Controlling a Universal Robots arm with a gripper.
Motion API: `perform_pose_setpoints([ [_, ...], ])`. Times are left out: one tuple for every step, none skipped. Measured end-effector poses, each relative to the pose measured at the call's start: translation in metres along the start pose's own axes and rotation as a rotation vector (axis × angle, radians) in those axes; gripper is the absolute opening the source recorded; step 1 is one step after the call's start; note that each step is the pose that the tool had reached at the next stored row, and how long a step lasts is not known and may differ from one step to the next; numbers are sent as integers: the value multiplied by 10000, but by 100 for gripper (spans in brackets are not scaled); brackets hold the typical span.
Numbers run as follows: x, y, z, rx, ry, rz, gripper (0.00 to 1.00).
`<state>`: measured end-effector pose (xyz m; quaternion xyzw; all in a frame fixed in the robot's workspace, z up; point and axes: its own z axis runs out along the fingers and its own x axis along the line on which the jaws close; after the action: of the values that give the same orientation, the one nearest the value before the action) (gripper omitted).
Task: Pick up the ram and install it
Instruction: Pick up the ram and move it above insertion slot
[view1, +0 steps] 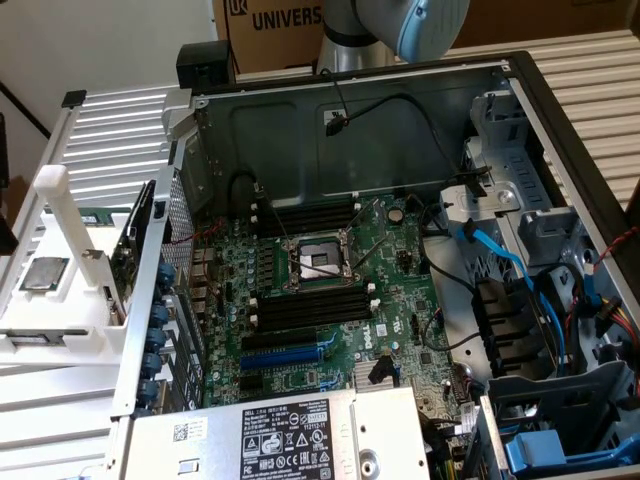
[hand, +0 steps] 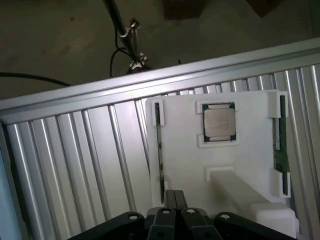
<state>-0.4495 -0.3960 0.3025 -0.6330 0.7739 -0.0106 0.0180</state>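
Observation:
A green ram stick (hand: 280, 150) sits in clips along one edge of a white holder (hand: 190, 165). A second ram stick (hand: 160, 150) stands edge-on in clips along the opposite edge. My gripper (hand: 174, 194) hangs above the holder, closest to the edge-on stick, its two black fingers pressed together with nothing between them. In the exterior view the white holder (view1: 60, 300) lies on the ribbed metal table at the exterior view's left, with a green ram strip (view1: 97, 215) along its far edge. The open computer case holds black memory slots (view1: 310, 305) beside the processor socket (view1: 315, 262).
A processor chip (hand: 219, 122) rests in the holder's middle, and a white post (hand: 235, 185) rises from it. The arm's body (view1: 400, 25) is above the case's back wall. Cables (view1: 500, 260), a blue expansion slot (view1: 285, 355), drive bays and the power supply (view1: 290, 440) crowd the case.

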Motion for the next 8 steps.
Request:
perform_pose_setpoints([
  [5, 0, 18, -1, -3, -70, 10],
  [10, -1, 36, -2, -5, -127, 10],
  [16, -1, 55, -1, -7, -170, 10],
  [21, -2, 73, -2, -8, -196, 10],
  [25, -1, 91, -4, -8, -216, 10],
  [28, -1, 108, -4, -8, -226, 10],
  [30, -1, 126, -4, -9, -232, 10],
  [33, -1, 145, -3, -9, -236, 10],
])
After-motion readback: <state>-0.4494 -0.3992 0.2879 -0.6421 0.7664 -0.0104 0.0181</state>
